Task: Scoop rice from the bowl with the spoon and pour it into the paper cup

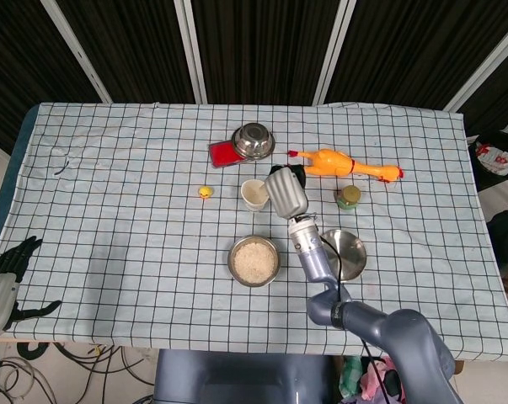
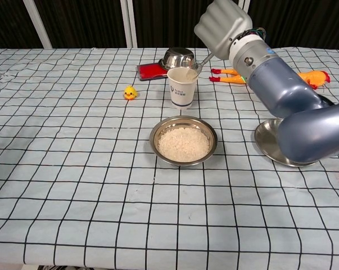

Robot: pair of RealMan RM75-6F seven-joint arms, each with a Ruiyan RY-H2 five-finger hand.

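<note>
A steel bowl of rice (image 1: 254, 260) (image 2: 184, 141) sits at the table's middle. Just behind it stands the white paper cup (image 1: 254, 194) (image 2: 181, 88). My right hand (image 1: 286, 192) (image 2: 222, 26) hangs above and right of the cup, gripping a metal spoon (image 2: 199, 63). The spoon slants down with its head tipped into the cup's mouth. In the head view the hand hides the spoon. My left hand (image 1: 13, 257) rests off the table's left front corner, holding nothing, fingers spread.
Behind the cup an empty steel bowl (image 1: 253, 140) (image 2: 178, 57) stands on a red pad (image 1: 222, 153). A rubber chicken (image 1: 346, 163) (image 2: 236, 73), a small jar (image 1: 349, 197), a steel plate (image 1: 346, 254) (image 2: 279, 143) and a tiny yellow duck (image 1: 205, 192) (image 2: 130, 93) lie around.
</note>
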